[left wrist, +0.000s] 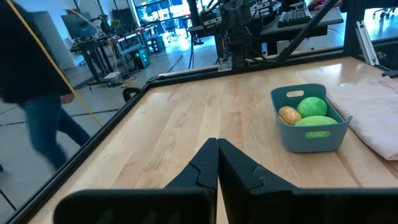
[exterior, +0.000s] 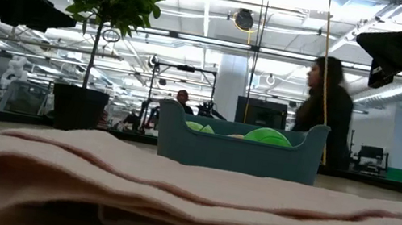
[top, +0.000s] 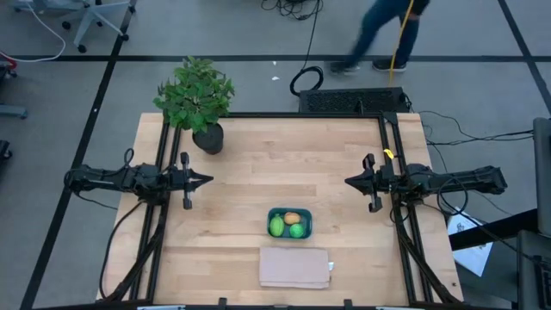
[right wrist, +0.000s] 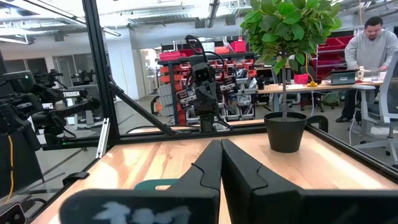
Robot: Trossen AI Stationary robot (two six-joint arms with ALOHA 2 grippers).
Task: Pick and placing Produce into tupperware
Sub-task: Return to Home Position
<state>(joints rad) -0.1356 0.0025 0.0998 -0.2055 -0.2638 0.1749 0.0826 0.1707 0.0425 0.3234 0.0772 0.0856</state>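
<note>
Left hand (top: 209,180) closed, right hand (top: 347,182) closed, tupperware (top: 289,209) of produce (top: 276,226) between, apart

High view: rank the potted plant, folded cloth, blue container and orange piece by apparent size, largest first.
1. Potted plant, though its leaves rise nearer the camera, which inflates it.
2. Folded cloth.
3. Blue container.
4. Orange piece.
</note>
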